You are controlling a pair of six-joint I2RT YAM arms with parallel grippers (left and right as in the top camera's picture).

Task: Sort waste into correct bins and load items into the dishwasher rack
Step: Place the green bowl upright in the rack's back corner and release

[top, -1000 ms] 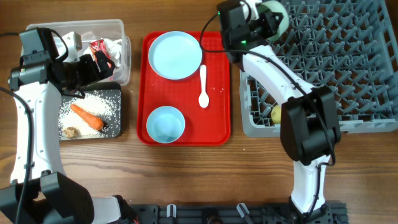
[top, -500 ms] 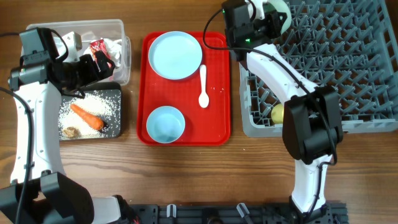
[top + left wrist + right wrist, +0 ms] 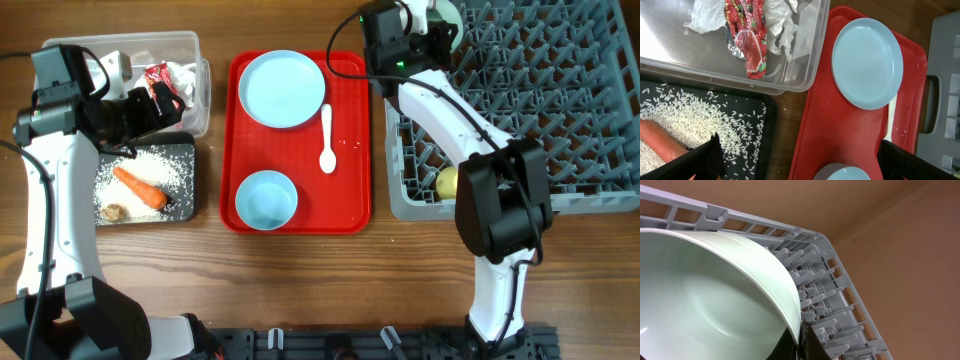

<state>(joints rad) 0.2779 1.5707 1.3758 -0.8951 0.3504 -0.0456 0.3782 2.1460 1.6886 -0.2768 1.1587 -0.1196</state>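
My right gripper [image 3: 437, 28] is shut on the rim of the mint-green bowl [image 3: 452, 14], tilted on edge over the far-left corner of the grey dishwasher rack [image 3: 540, 100]. In the right wrist view the bowl [image 3: 705, 305] fills the left, with the fingers [image 3: 802, 340] pinching its rim above the pegs [image 3: 830, 295]. A round yellow thing [image 3: 446, 183] sits in the rack. My left gripper [image 3: 165, 103] is open and empty [image 3: 805, 167] over the near edge of the clear tub [image 3: 190, 45], which holds the wrapper [image 3: 747, 35] and tissue [image 3: 705, 15]. The black tub [image 3: 185, 205] holds rice [image 3: 700, 120], a carrot [image 3: 138, 186] and a brown scrap [image 3: 113, 212].
A flat red tray [image 3: 350, 200] lies between the tubs and the rack. On it are the pale blue plate [image 3: 283, 88], the pale blue bowl [image 3: 266, 198] and the white spoon [image 3: 327, 140]. Bare wooden table runs along the front.
My right gripper has stayed almost in place with the mint-green bowl, still over the rack's corner. The left arm has not moved.
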